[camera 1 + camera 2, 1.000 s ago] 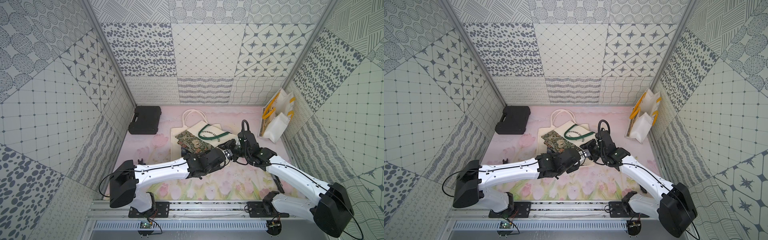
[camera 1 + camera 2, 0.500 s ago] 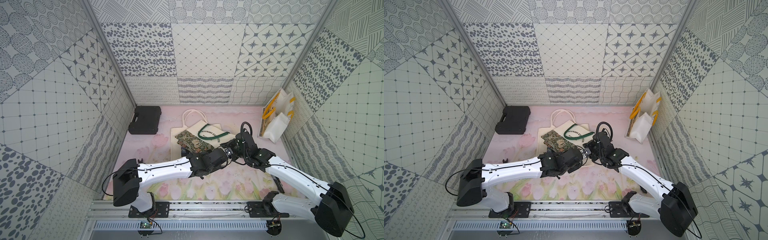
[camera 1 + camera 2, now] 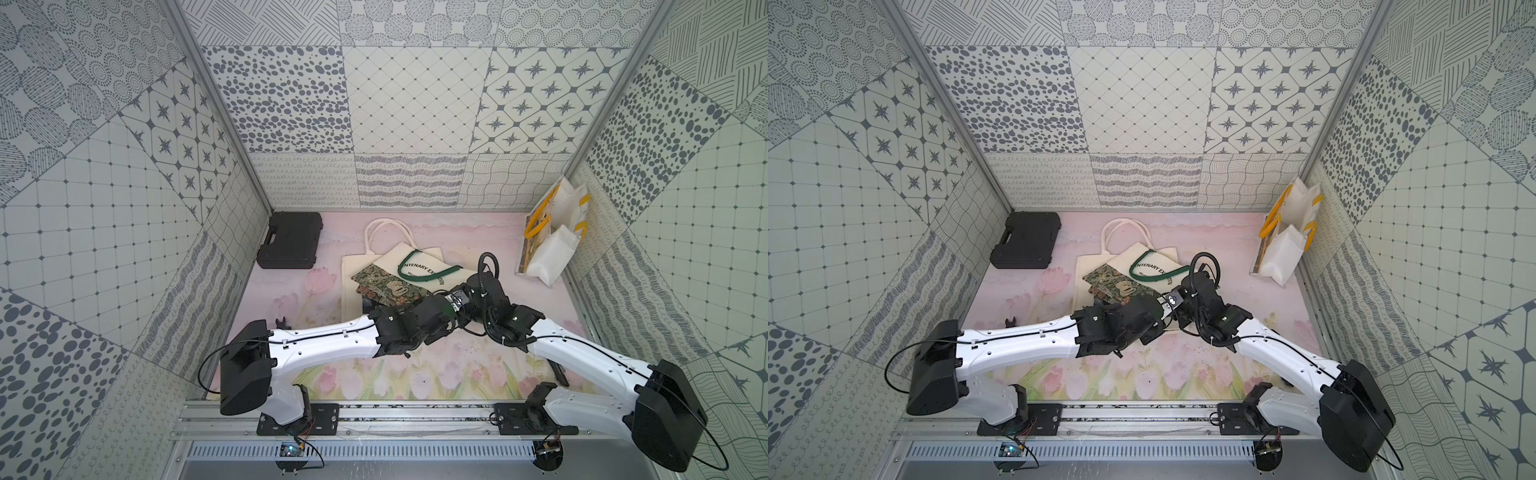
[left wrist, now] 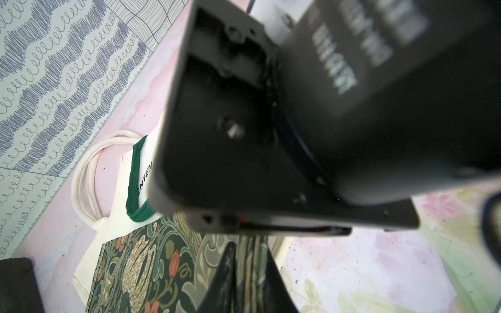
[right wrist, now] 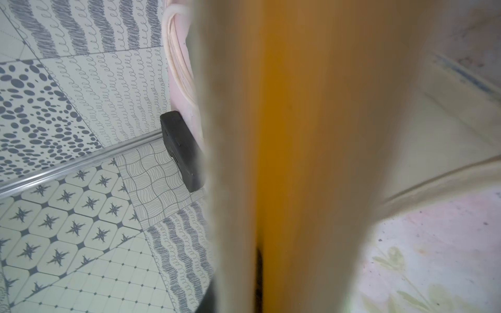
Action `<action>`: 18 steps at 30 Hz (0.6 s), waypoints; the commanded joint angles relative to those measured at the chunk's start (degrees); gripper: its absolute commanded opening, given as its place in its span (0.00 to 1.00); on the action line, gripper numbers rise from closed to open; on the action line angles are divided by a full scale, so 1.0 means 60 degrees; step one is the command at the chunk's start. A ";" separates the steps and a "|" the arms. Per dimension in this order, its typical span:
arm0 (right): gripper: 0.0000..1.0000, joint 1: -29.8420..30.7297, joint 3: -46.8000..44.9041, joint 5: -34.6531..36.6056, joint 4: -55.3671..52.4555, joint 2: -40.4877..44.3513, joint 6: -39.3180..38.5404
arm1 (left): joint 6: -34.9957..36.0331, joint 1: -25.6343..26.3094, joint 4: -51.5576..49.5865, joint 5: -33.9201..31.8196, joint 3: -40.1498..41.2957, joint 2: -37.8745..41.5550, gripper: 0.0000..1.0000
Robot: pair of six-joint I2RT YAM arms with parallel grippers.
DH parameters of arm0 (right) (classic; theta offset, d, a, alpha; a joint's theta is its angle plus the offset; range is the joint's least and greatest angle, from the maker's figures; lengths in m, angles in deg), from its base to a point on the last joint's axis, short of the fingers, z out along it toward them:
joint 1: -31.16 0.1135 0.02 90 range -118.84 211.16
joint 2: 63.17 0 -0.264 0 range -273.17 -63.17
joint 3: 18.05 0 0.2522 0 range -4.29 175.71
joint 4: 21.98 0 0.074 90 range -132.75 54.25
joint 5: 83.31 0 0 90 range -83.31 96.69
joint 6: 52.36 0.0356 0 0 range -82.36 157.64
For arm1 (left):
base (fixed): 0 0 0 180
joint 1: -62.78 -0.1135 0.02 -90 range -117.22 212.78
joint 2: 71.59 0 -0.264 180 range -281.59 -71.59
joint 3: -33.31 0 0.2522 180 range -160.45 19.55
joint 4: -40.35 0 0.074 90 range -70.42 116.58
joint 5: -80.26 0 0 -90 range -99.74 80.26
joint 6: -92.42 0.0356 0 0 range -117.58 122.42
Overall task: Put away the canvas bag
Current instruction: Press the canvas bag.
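Now, left gripper (image 4: 249, 253): my jaws sit close together, pinching the folded edge of the floral cloth (image 4: 141, 271).
Right gripper (image 3: 457, 316): tucked under my two wrists in both top views; I cannot tell how its jaws stand.
Right wrist view: a blurred beige and orange band close against the lens blocks the middle; I cannot tell what it is.
Arms: my wrists meet mid-scene, the left reaching from near left and the right from near right, over the near edge of the bags.
Canvas bag (image 3: 428, 259): cream with green handles, lying over the second bag, its near part lifted to my grippers, mid-scene toward the far side. The floral cloth lies against its near-left edge; I cannot tell if they are one piece.
Second bag (image 3: 353, 270): cream, white handles looped toward the far wall, lying under the other two.
Case (image 3: 291, 243): black, closed, far left corner.
White bags (image 3: 552, 253): yellow handles, upright at the far right wall.
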 commanded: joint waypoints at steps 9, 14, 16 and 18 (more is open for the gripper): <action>0.00 -0.0865 0.0906 -0.0500 -0.1463 0.0111 -0.2798 | -0.0754 -0.0535 0.0046 0.0185 0.0121 0.1290 0.47; 0.00 -0.2497 0.1913 -0.3223 -0.0828 -0.0145 -0.4341 | -0.1022 -0.1576 -0.0558 0.0101 0.1021 0.3126 0.51; 0.00 -0.3010 0.2600 -0.4440 -0.0430 -0.0678 -0.4551 | -0.0922 -0.1872 -0.0558 -0.0012 0.1438 0.3887 0.53; 0.00 -0.3294 0.3635 -0.5635 -0.0161 -0.1648 -0.4738 | -0.0812 -0.2152 -0.0751 -0.0071 0.1678 0.4503 0.54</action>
